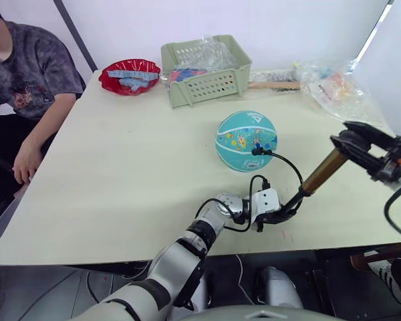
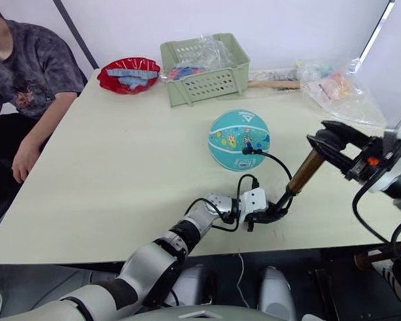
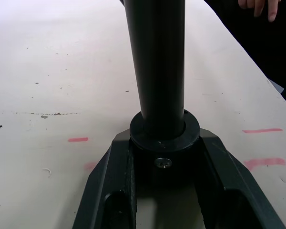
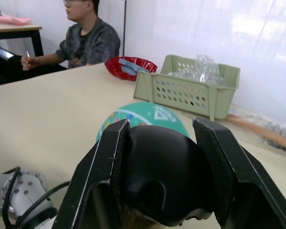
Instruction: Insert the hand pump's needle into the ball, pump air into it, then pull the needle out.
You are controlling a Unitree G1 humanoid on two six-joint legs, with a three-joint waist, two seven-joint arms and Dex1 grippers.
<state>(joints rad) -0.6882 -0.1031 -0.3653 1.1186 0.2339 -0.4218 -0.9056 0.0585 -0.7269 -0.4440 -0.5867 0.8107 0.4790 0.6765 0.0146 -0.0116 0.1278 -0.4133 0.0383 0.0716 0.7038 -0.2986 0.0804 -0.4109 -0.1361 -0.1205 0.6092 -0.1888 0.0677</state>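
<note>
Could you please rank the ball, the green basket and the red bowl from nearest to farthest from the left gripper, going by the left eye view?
From the left gripper:
1. ball, mid-table just beyond it.
2. green basket, far edge.
3. red bowl, far-left corner.

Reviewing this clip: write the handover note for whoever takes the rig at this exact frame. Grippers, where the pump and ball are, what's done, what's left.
Left gripper: shut on the hand pump's lower black end, holding it down near the table's front edge.
Right gripper: shut on the pump's black handle; pump tilted up toward the robot's right.
The ball sits on the table, mid-right, in front of the green basket. The hose runs from the pump's base to a black fitting on the ball's near side; the needle itself isn't visible, apparently inserted.
Left: pumping, as far as needed, then pulling the needle out.
</note>
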